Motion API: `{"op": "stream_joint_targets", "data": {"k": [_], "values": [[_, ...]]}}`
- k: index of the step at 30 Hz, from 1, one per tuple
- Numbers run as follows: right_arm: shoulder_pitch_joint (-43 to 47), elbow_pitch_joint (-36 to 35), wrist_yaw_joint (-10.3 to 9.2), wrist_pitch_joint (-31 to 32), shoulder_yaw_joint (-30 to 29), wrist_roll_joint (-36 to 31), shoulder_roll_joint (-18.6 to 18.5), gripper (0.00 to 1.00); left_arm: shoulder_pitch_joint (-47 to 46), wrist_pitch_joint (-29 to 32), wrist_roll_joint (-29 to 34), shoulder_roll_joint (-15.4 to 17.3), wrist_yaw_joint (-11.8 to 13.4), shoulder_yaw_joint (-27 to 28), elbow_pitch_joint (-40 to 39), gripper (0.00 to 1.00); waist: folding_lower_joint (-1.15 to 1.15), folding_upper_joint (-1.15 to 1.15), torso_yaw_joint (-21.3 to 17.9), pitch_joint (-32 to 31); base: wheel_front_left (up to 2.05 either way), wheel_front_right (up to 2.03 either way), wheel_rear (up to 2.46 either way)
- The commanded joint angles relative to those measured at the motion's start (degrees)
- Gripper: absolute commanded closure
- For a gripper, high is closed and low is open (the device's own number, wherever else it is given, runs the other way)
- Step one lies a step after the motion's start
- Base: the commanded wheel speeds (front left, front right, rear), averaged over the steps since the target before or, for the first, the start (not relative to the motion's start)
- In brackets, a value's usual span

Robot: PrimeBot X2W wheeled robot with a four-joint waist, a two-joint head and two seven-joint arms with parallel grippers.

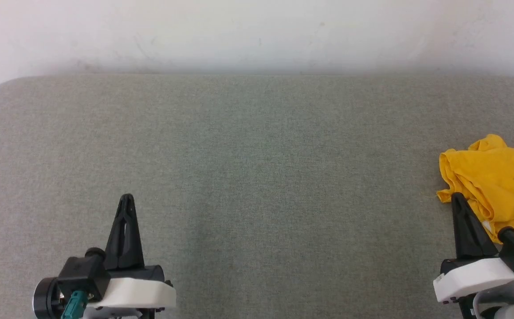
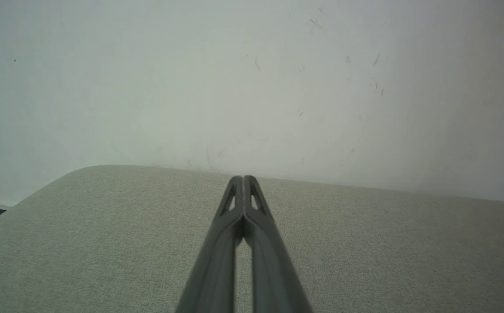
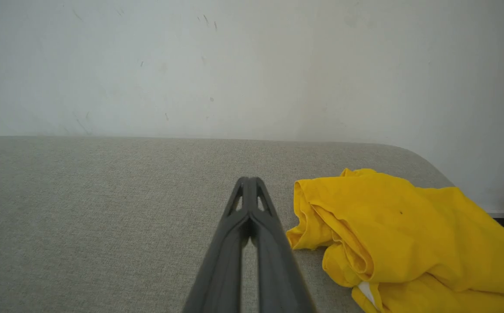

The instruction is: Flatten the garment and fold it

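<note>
Both sets of fingers were clenched tip to tip on nothing: the left fingers [image 1: 119,243] at seven o'clock over bare table [image 1: 257,155], the right fingers [image 1: 467,235] at four o'clock, their tips just beside the garment [image 1: 496,177]; the yellow shirt lay crumpled at three o'clock near the table's rounded corner, well apart from the left fingers; closed fingers would likely shove the heap toward that edge rather than catch it; a pinch into the bunched folds could take several layers together, so spreading might twist it.
</note>
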Motion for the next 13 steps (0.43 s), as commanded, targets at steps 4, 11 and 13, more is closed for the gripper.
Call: {"op": "stream_joint_targets", "data": {"k": [4, 11, 13], "values": [[-0.27, -0.51, -0.02, 0.63, 0.46, -0.70, 0.07, 1.00, -1.03, 0.79, 0.98, -0.39, -0.84, 0.49, 0.66, 1.00, 0.00, 0.00, 0.06, -0.30, 0.00, 0.00, 0.00], [-0.33, -0.75, -0.02, 1.28, 0.96, -0.98, 0.09, 1.00, -1.29, 1.61, 1.57, -0.53, -1.37, 0.77, 1.21, 1.00, 0.00, 0.00, 0.13, -0.72, 0.00, 0.00, 0.00], [-0.35, -0.82, -0.02, 1.47, 1.10, -1.06, 0.09, 1.00, -1.37, 1.84, 1.74, -0.57, -1.52, 0.85, 1.37, 1.00, 0.00, 0.00, 0.15, -0.85, 0.00, 0.00, 0.00]]}}
